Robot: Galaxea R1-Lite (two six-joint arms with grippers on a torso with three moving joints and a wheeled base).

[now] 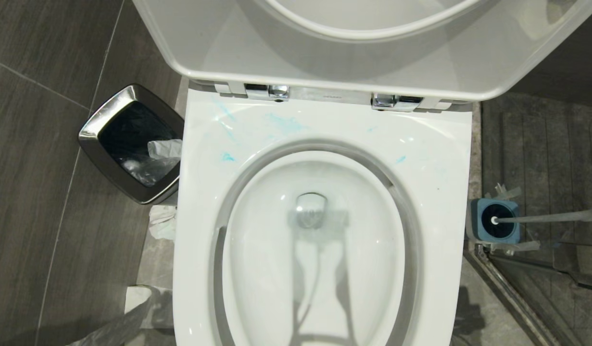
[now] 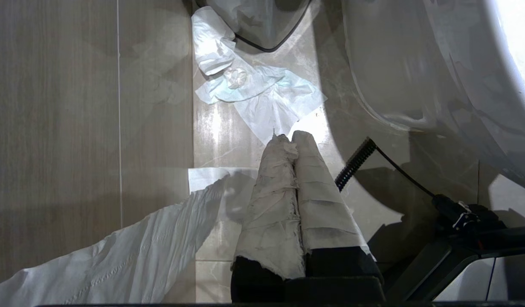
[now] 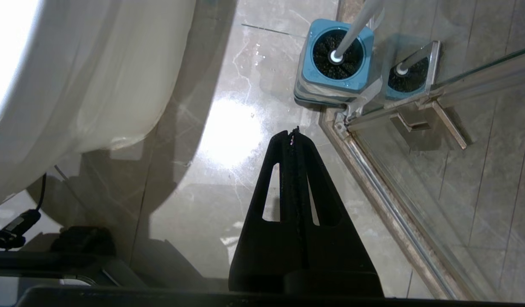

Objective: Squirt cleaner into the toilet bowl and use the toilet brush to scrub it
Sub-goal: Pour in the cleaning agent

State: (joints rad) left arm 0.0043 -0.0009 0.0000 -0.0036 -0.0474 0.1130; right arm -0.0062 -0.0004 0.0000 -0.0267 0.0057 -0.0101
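Observation:
The white toilet bowl point(image 1: 320, 250) fills the head view, its seat and lid point(image 1: 372, 53) raised, with turquoise smears on the back of its rim point(image 1: 286, 124). The toilet brush point(image 1: 546, 218) stands in its blue holder point(image 1: 495, 226) on the floor right of the bowl; the right wrist view shows the same brush point(image 3: 352, 32) and holder point(image 3: 335, 64). My right gripper point(image 3: 293, 133) hangs shut and empty above the floor, short of the holder. My left gripper point(image 2: 291, 137), fingers wrapped in white cloth, is shut and empty over the floor left of the bowl. The cleaner is out of view.
A steel-rimmed waste bin point(image 1: 132, 142) stands left of the bowl. Crumpled paper point(image 2: 253, 89) and a long paper strip point(image 2: 108, 260) lie on the floor beside it. A glass shower door with a metal frame point(image 3: 394, 200) runs close to the brush holder.

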